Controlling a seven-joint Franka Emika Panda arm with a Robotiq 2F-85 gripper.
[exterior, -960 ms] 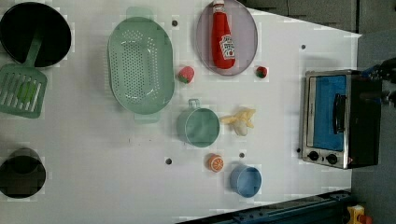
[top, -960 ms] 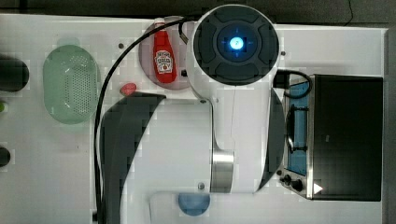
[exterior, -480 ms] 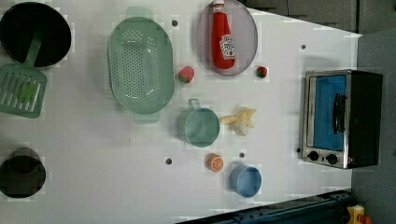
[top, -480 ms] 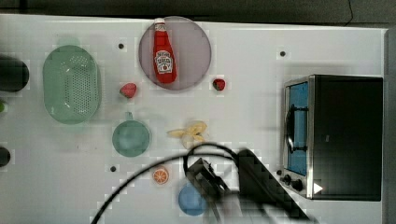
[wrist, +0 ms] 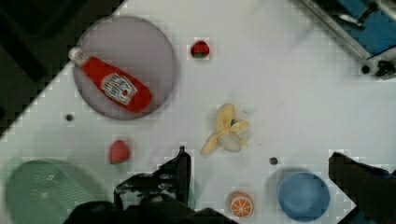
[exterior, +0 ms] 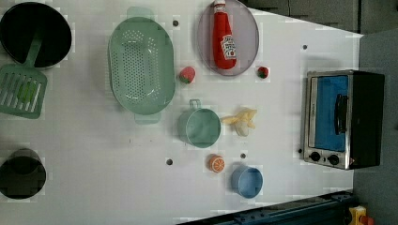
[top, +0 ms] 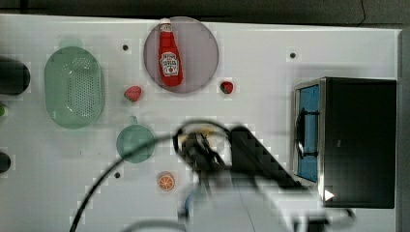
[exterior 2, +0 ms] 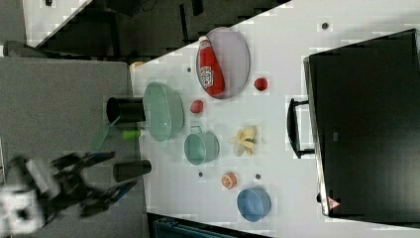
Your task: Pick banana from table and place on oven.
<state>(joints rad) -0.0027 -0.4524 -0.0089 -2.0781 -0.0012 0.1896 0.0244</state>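
Note:
The pale yellow banana (exterior: 241,121) lies on the white table (exterior: 94,154), between the teal cup (exterior: 199,127) and the oven (exterior: 345,119). It looks partly peeled in the wrist view, where the banana (wrist: 226,133) lies just ahead of my gripper (wrist: 259,155). The gripper is open, its two dark fingers (wrist: 180,170) wide apart with nothing between them. In the top view my blurred gripper (top: 199,151) hangs over the banana's spot, left of the oven (top: 360,140). The oven's door is closed and its black top is bare.
A ketchup bottle (exterior: 224,40) lies on a purple plate (exterior: 246,42). Two strawberries (exterior: 187,75) (exterior: 263,71), a green colander (exterior: 141,65), an orange slice (exterior: 216,163) and a blue bowl (exterior: 247,181) surround the banana. Black pots and a green spatula (exterior: 21,89) sit at the left view's left.
In the top view the arm has swung off the table's back and centre, and its gripper has moved down the picture to above the banana. The objects have not moved.

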